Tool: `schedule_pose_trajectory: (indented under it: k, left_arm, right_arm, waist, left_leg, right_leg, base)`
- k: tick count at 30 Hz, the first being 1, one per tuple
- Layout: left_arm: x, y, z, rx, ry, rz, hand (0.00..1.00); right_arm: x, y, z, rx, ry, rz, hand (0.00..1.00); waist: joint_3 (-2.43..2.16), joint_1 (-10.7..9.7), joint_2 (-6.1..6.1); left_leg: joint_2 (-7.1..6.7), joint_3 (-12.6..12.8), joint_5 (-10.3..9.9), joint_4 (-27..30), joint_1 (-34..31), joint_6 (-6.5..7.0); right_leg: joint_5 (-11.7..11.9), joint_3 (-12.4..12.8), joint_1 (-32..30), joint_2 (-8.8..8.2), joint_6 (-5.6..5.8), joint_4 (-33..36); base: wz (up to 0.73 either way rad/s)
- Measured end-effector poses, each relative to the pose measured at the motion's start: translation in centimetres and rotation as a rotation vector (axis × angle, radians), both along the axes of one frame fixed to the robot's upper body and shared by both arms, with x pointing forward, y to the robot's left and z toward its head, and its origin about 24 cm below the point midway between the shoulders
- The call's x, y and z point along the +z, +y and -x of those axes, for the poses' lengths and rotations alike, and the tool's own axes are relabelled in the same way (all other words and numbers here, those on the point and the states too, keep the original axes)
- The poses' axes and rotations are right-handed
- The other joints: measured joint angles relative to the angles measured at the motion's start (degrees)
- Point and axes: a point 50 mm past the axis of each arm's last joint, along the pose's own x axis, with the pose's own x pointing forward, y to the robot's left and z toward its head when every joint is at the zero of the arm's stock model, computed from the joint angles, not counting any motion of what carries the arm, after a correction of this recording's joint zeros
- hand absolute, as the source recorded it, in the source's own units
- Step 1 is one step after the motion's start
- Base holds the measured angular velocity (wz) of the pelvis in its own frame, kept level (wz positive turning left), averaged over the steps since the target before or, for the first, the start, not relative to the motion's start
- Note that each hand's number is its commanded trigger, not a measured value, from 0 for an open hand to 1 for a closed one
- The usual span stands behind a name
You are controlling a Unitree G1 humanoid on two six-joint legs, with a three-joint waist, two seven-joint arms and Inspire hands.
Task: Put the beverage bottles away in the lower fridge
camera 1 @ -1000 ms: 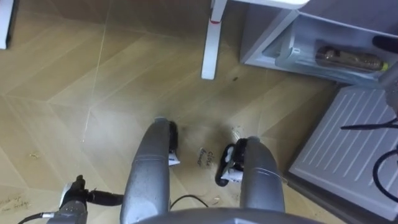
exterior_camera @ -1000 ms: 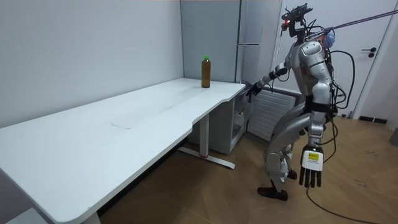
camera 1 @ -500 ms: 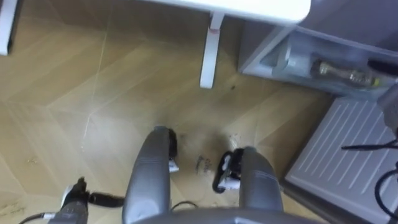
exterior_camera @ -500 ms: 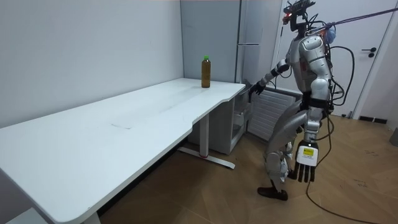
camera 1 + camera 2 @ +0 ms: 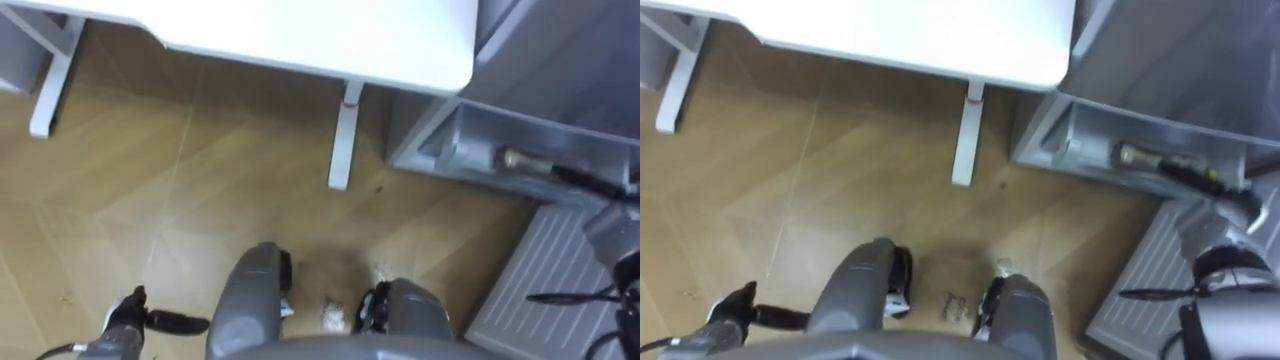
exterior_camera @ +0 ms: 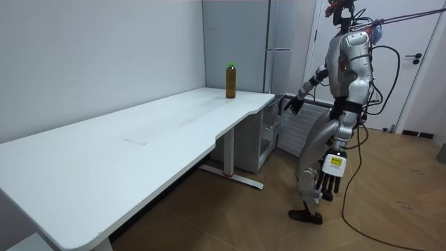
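A brown drink bottle with a green cap [image 6: 231, 80] stands upright at the far end of the white table [image 6: 139, 146]. A second brown bottle [image 5: 525, 160] lies on its side inside the open lower fridge compartment [image 5: 470, 130]. I stand at the table's end, in front of the fridge [image 6: 279, 42]. My right hand [image 6: 291, 106] reaches out towards the fridge, open and holding nothing. Beside my leg hangs my left hand [image 6: 329, 183], fingers straight, which is at the lower left in the left eye view [image 5: 128, 315].
The lower fridge door [image 5: 560, 290] is swung open at my right, its ribbed white inside facing sideways. A white table leg [image 5: 343, 140] stands on the wooden floor ahead of my feet. A closed room door [image 6: 418, 63] is behind me.
I have straightened up, so the eye view has shifted and takes in the table's end. My left hand has swung in closer to my leg. The right hand stays held out.
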Motion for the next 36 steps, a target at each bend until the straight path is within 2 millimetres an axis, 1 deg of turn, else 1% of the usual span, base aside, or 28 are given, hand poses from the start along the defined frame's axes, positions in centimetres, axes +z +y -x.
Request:
schedule_pose_trajectory:
  k: [2, 3, 4, 5, 7, 8, 9, 10, 11, 12, 13, 14, 16, 20, 21, 23, 25, 26, 27, 28, 29, 30, 31, 35, 36]
  left_arm:
    - [-0.2, -0.2, 0.7, 0.028, 0.008, 0.011, 0.00]
    - [-0.2, -0.2, 0.9, 0.034, 0.010, 0.011, 0.00]
    - [-0.3, -0.2, 1.2, 0.053, 0.016, 0.013, 0.00]
    - [-0.4, -0.2, 1.7, 0.079, 0.022, 0.016, 0.00]
    - [-0.5, -0.1, 2.7, 0.081, 0.047, 0.013, 0.00]
    - [-0.6, -0.1, 3.3, 0.080, 0.062, 0.015, 0.00]
    - [-0.6, -0.1, 3.7, 0.084, 0.070, 0.015, 0.00]
    - [-0.7, -0.2, 4.5, 0.100, 0.083, 0.018, 0.00]
    - [-0.7, -0.3, 5.0, 0.108, 0.095, 0.021, 0.00]
    - [-0.7, -0.3, 5.3, 0.111, 0.102, 0.021, 0.00]
    - [-0.8, -0.3, 5.5, 0.114, 0.109, 0.021, 0.00]
    - [-0.8, -0.3, 5.8, 0.113, 0.119, 0.020, 0.00]
    - [-0.9, -0.5, 5.9, 0.105, 0.123, 0.022, 0.00]
    - [-1.1, -1.5, 5.8, 0.080, 0.126, 0.030, 0.00]
    - [-1.2, -1.6, 5.8, 0.078, 0.126, 0.032, 0.00]
    - [-1.3, -1.9, 6.0, 0.079, 0.130, 0.040, 0.00]
    - [-1.3, -2.1, 6.2, 0.079, 0.139, 0.045, 0.00]
    - [-1.3, -2.1, 6.2, 0.068, 0.145, 0.043, 0.00]
    - [-1.4, -2.2, 6.2, 0.062, 0.147, 0.040, 0.00]
    - [-1.4, -2.1, 6.4, 0.060, 0.152, 0.034, 0.00]
    - [-1.4, -2.0, 6.7, 0.086, 0.156, 0.033, 0.00]
    - [-1.4, -2.0, 6.8, 0.101, 0.156, 0.033, 0.00]
    - [-1.4, -1.9, 6.9, 0.126, 0.157, 0.035, 0.00]
    - [-1.6, -2.4, 7.8, 0.191, 0.186, 0.059, 0.00]
    - [-1.6, -2.4, 8.1, 0.229, 0.190, 0.067, 0.00]
  right_arm:
    - [-1.6, 0.9, 1.8, -0.009, 0.041, -0.043, 0.00]
    - [-1.9, 1.0, 2.3, -0.007, 0.052, -0.051, 0.00]
    - [-2.7, 1.3, 3.5, -0.007, 0.078, -0.065, 0.00]
    - [-3.4, 1.7, 4.7, -0.002, 0.104, -0.079, 0.00]
    - [-4.3, 2.3, 5.8, 0.009, 0.126, -0.105, 0.00]
    - [-4.7, 2.5, 6.7, 0.022, 0.147, -0.113, 0.00]
    - [-5.0, 2.6, 7.2, 0.029, 0.162, -0.117, 0.00]
    - [-5.4, 2.7, 8.3, 0.037, 0.190, -0.125, 0.00]
    - [-5.7, 2.8, 9.1, 0.037, 0.204, -0.134, 0.00]
    - [-5.9, 3.0, 9.4, 0.039, 0.208, -0.142, 0.00]
    - [-6.3, 3.4, 10.2, 0.048, 0.220, -0.158, 0.00]
    - [-6.7, 3.9, 10.8, 0.077, 0.238, -0.174, 0.00]
    - [-7.2, 4.7, 11.6, 0.133, 0.266, -0.190, 0.00]
    - [-8.1, 6.4, 12.7, 0.321, 0.340, -0.223, 0.00]
    - [-8.2, 6.5, 12.9, 0.352, 0.353, -0.225, 0.00]
    - [-8.5, 6.9, 13.8, 0.440, 0.390, -0.236, 0.00]
    - [-8.7, 7.3, 14.4, 0.480, 0.412, -0.255, 0.00]
    - [-8.9, 7.5, 15.1, 0.499, 0.434, -0.273, 0.00]
    - [-9.0, 7.6, 15.4, 0.501, 0.438, -0.285, 0.00]
    - [-9.1, 7.9, 16.1, 0.503, 0.443, -0.313, 0.00]
    - [-9.3, 8.3, 16.7, 0.499, 0.450, -0.346, 0.00]
    - [-9.4, 8.4, 17.0, 0.497, 0.452, -0.362, 0.00]
    - [-9.5, 8.7, 17.5, 0.489, 0.457, -0.392, 0.00]
    - [-9.6, 8.7, 19.3, 0.436, 0.479, -0.455, 0.00]
    - [-9.6, 8.6, 19.6, 0.405, 0.475, -0.468, 0.00]
  waist:
    - [-0.57, -0.12, 0.20]
    - [-0.64, -0.23, 0.29]
    - [-0.86, -0.25, 0.52]
    - [-0.97, -0.14, 0.73]
    - [-1.19, -0.38, 1.09]
    - [-1.18, -1.23, 1.27]
    - [-1.21, -1.45, 1.29]
    - [-1.37, -1.85, 1.48]
    - [-1.43, -2.28, 1.66]
    - [-1.41, -2.39, 1.69]
    - [-1.36, -3.03, 1.56]
    - [-1.27, -3.21, 1.11]
    - [-1.24, -3.36, 1.04]
    - [-1.14, -3.26, 1.05]
    - [-1.15, -3.30, 1.03]
    - [-1.07, -3.07, 0.99]
    - [-1.08, -3.14, 0.73]
    - [-1.04, -3.36, 0.55]
    - [-1.08, -3.39, 0.43]
    - [-0.98, -3.30, 0.38]
    - [-0.96, -3.15, 0.18]
    - [-0.98, -3.18, 0.20]
    - [-1.10, -3.14, 0.31]
    - [-1.04, -3.21, 1.06]
    - [-1.09, -3.24, 1.60]
  left_leg:
    - [-0.06, 0.03, 0.08, -1.54, 2.35, -0.15]
    - [-0.08, 0.04, 0.11, -1.94, 2.93, -0.20]
    - [-0.11, 0.03, 0.17, -2.81, 4.19, -0.30]
    - [-0.07, 0.04, 0.29, -3.94, 5.61, -0.47]
    - [-0.10, 0.03, 0.52, -5.58, 7.58, -0.78]
    - [-0.26, 0.03, 0.66, -6.77, 9.32, -0.97]
    - [-0.40, 0.03, 0.82, -7.65, 10.33, -1.06]
    - [-0.62, -0.05, 0.97, -9.03, 12.19, -1.26]
    - [-0.69, -0.15, 1.05, -9.92, 13.56, -1.40]
    - [-0.70, -0.18, 1.11, -10.38, 14.25, -1.50]
    - [-0.76, -0.12, 1.26, -11.60, 15.99, -1.76]
    - [-0.92, -0.10, 1.39, -12.66, 17.55, -1.96]
    - [-0.93, -0.05, 1.51, -13.40, 19.21, -2.18]
    - [-1.11, 0.21, 1.56, -14.71, 21.63, -2.29]
    - [-1.12, 0.33, 1.59, -15.08, 22.08, -2.33]
    - [-1.11, 0.47, 1.65, -16.28, 23.88, -2.45]
    - [-1.08, 0.46, 1.71, -17.26, 25.18, -2.55]
    - [-1.10, 0.28, 1.75, -17.76, 25.86, -2.63]
    - [-1.12, 0.18, 1.76, -17.84, 26.02, -2.63]
    - [-1.20, 0.17, 1.75, -18.24, 26.54, -2.63]
    - [-1.21, 0.13, 1.75, -18.33, 26.92, -2.63]
    - [-1.19, 0.08, 1.75, -18.33, 27.07, -2.63]
    - [-1.12, 0.02, 1.75, -18.51, 27.34, -2.64]
    - [-1.20, -0.27, 1.73, -19.42, 28.53, -2.65]
    - [-1.21, -0.28, 1.71, -19.43, 28.59, -2.65]
  right_leg:
    - [0.29, -0.59, 2.39, 0.10, 0.07, -2.07]
    - [0.43, -0.60, 2.98, 0.17, 0.12, -2.55]
    - [0.66, -0.58, 4.40, 0.47, 0.31, -3.75]
    - [1.08, -0.60, 6.00, 0.79, 0.35, -5.30]
    - [1.65, -0.75, 8.01, 1.15, 0.34, -7.38]
    - [1.96, -0.82, 9.75, 1.31, 0.40, -8.81]
    - [2.11, -0.87, 10.76, 1.36, 0.47, -9.67]
    - [2.35, -1.06, 12.74, 1.47, 0.54, -11.25]
    - [2.48, -1.27, 14.30, 1.65, 0.56, -12.50]
    - [2.56, -1.39, 15.03, 1.73, 0.56, -13.11]
    - [2.76, -1.52, 16.74, 1.84, 0.49, -14.39]
    - [2.77, -1.76, 18.30, 1.86, 0.47, -15.46]
    - [2.93, -2.14, 20.15, 2.00, 0.35, -16.90]
    - [2.98, -2.17, 22.58, 2.07, 0.34, -18.60]
    - [2.99, -2.20, 22.99, 2.09, 0.35, -18.98]
    - [3.51, -2.48, 25.34, 2.44, 0.48, -21.28]
    - [4.08, -2.70, 27.18, 2.80, 0.57, -23.33]
    - [4.63, -3.41, 28.60, 3.02, 0.57, -24.92]
    - [4.82, -3.63, 29.07, 3.13, 0.63, -25.47]
    - [5.06, -3.68, 29.92, 3.29, 0.74, -26.37]
    - [5.44, -3.81, 30.84, 3.51, 0.78, -27.51]
    - [5.69, -3.90, 31.29, 3.64, 0.77, -28.16]
    - [6.25, -4.01, 32.06, 3.94, 0.75, -29.34]
    - [7.60, -4.27, 33.76, 4.21, 0.85, -30.95]
    - [7.82, -4.69, 34.05, 4.23, 0.92, -31.26]
  base:
    - [0.02]
    - [0.00]
    - [0.00]
    - [0.00]
    - [-0.04]
    - [0.00]
    - [0.00]
    - [0.05]
    - [0.04]
    - [0.00]
    - [0.03]
    - [0.00]
    - [0.02]
    - [0.00]
    - [0.00]
    - [0.02]
    - [0.04]
    - [0.11]
    - [0.13]
    - [0.08]
    - [0.05]
    - [0.00]
    - [0.00]
    - [0.01]
    - [0.04]
